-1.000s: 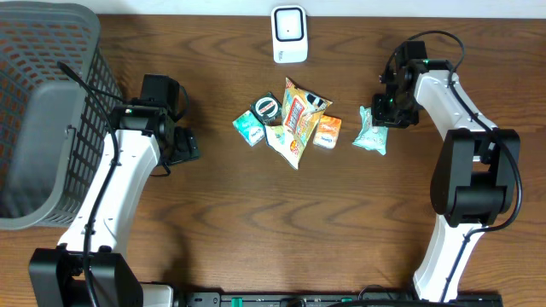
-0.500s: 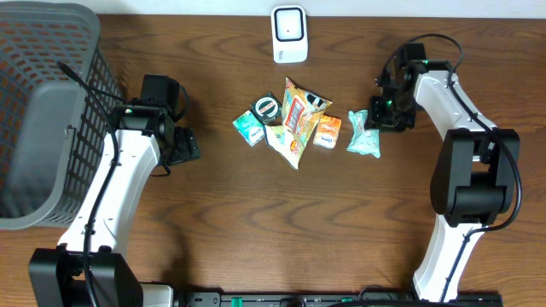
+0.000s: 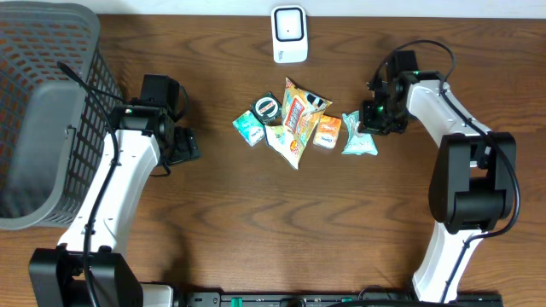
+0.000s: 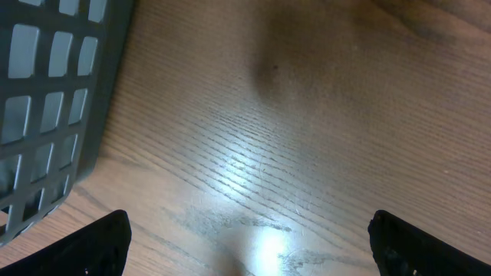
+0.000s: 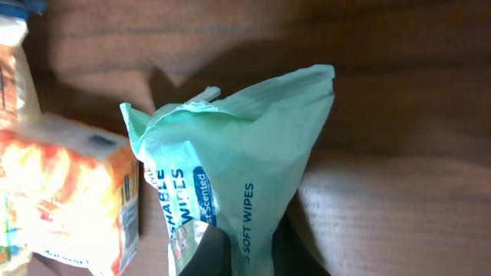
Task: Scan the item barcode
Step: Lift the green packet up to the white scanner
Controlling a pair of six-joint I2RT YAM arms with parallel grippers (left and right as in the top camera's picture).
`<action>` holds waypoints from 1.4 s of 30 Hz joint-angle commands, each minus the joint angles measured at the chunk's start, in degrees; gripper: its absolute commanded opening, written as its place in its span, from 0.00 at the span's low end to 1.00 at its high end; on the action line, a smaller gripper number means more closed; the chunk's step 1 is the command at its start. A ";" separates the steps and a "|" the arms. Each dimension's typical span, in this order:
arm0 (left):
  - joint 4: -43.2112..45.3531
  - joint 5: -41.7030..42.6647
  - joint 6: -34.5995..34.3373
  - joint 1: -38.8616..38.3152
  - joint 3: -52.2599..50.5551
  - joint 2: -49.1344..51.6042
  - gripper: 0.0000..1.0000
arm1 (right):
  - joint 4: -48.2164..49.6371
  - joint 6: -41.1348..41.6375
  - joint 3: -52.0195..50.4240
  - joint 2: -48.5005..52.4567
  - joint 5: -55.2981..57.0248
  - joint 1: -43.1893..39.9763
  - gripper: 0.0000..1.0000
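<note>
A pale green pack of soft wipes (image 5: 245, 153) fills the right wrist view, pinched at its lower end by my right gripper (image 5: 249, 249), which is shut on it. From overhead the wipes pack (image 3: 358, 138) lies just right of the orange packet (image 3: 328, 131), with the right gripper (image 3: 373, 115) at its upper end. The white barcode scanner (image 3: 289, 34) stands at the table's far edge. My left gripper (image 3: 183, 145) rests wide open over bare wood; its dark fingertips (image 4: 100, 245) hold nothing.
A cluster of snack items lies mid-table: a yellow bag (image 3: 299, 115), a round tin (image 3: 265, 107), a teal packet (image 3: 248, 128). A grey mesh basket (image 3: 43, 111) stands at the far left, its wall (image 4: 54, 100) beside the left gripper.
The right gripper has closed on the wipes pack and moved left with it, bringing the pack up beside the orange packet. The left arm has not moved.
</note>
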 commanded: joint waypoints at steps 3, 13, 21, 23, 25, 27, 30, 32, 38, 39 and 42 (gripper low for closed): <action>-0.15 -1.16 -0.76 0.20 -0.31 0.00 0.98 | -4.90 3.41 11.06 1.79 -0.50 1.60 0.01; -0.17 -1.16 -0.76 0.20 -0.31 0.00 0.98 | 13.49 18.25 17.29 1.79 -11.34 3.63 0.01; -0.15 -1.16 -0.76 0.20 -0.31 -0.02 0.98 | 39.91 32.59 17.33 1.88 -10.36 7.82 0.02; -0.17 -1.16 -0.76 0.20 -0.31 0.00 0.98 | 45.68 34.16 18.56 2.03 -3.98 9.94 0.01; -0.17 -1.16 -0.79 0.20 -0.31 -0.02 0.98 | 45.70 34.10 19.82 2.34 -1.14 10.67 0.01; -0.15 -1.16 -0.76 0.20 -0.31 0.00 0.98 | 45.70 34.07 22.03 3.13 2.19 11.45 0.01; -0.17 -1.16 -0.76 0.20 -0.31 0.00 0.98 | 46.07 33.90 24.72 4.92 5.73 12.24 0.01; -0.17 -1.16 -0.76 0.20 -0.31 0.00 0.98 | 47.10 33.90 25.44 6.32 8.28 12.85 0.01; -0.15 -1.16 -0.76 0.20 -0.31 0.00 0.98 | 53.57 33.92 25.44 11.96 9.64 13.88 0.01; -0.15 -1.16 -0.79 0.20 -0.31 -0.02 0.98 | 54.88 33.92 25.44 13.09 9.22 14.03 0.01; -0.17 -1.16 -0.76 0.20 -0.31 0.00 0.98 | 57.00 33.94 25.44 15.32 7.08 14.29 0.01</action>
